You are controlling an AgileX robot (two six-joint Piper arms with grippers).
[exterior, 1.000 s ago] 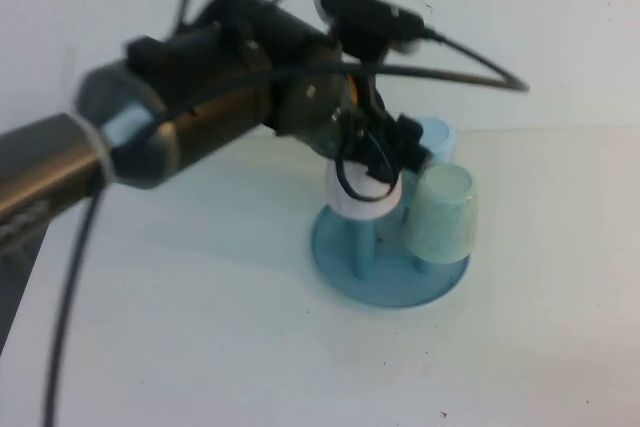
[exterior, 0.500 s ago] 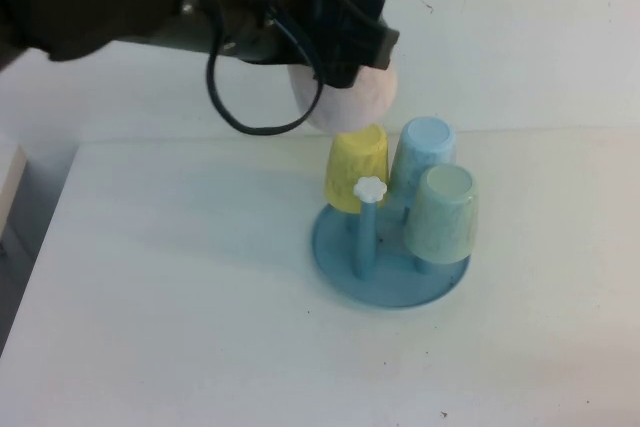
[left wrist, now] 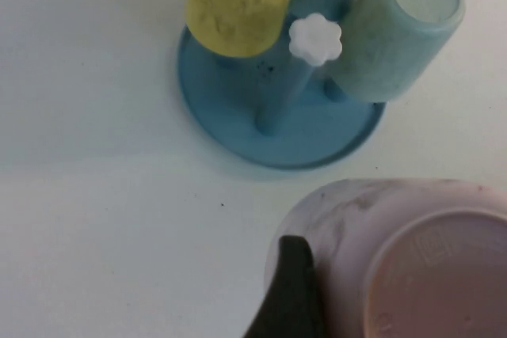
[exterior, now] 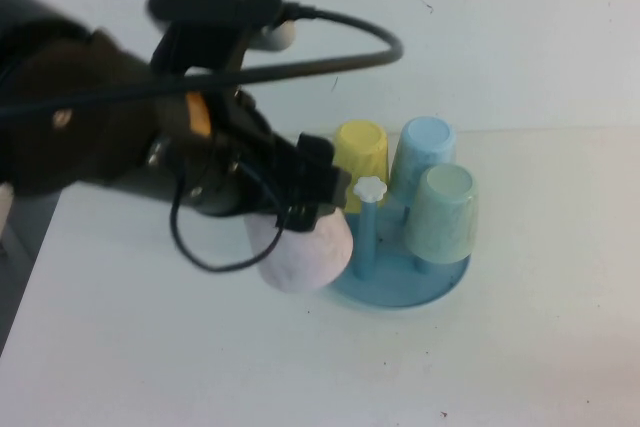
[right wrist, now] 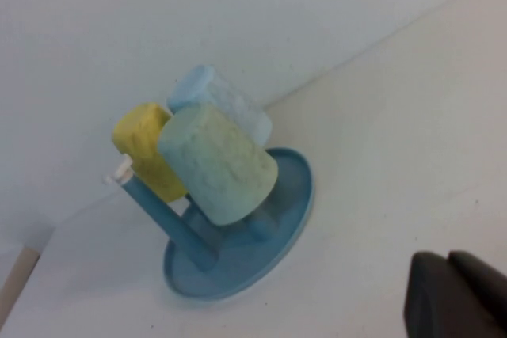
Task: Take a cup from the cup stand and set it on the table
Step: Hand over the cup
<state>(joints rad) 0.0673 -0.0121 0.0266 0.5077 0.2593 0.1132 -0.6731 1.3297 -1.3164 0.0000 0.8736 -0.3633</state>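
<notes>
While left gripper (exterior: 300, 209) grips cup (exterior: 300, 252), right gripper (right wrist: 455, 294) mostly cropped.

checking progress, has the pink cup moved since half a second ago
Yes. The left gripper has carried the cup from above the cup stand down and to its front left side. The right gripper hangs apart.

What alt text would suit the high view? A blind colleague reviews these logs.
The left gripper, shut on the pale pink cup, holds it up beside the blue cup stand on the white table. Yellow, light blue and mint green cups sit upturned on pegs; the right gripper is out of view here.
</notes>
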